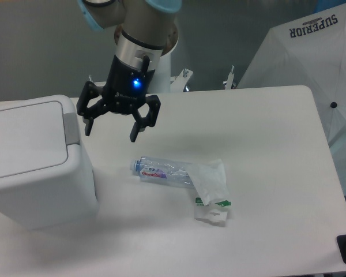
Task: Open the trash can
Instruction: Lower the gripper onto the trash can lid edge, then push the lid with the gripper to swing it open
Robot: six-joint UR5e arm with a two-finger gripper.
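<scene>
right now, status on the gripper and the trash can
Gripper open, empty, beside the lid's grey strip. Trash can lid shut. Bottle and wrapper lie clear.

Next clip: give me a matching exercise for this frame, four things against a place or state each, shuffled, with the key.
Things:
1. trash can
2. claw
3. plastic bottle
4. crumpled wrapper

Places or states:
A. lying on its side mid-table
B. open, empty, above the table beside the bin's grey strip
C. lid shut, at the table's left edge
D. lying against the bottle's right end

Pairs: 1-C, 2-B, 3-A, 4-D
</scene>
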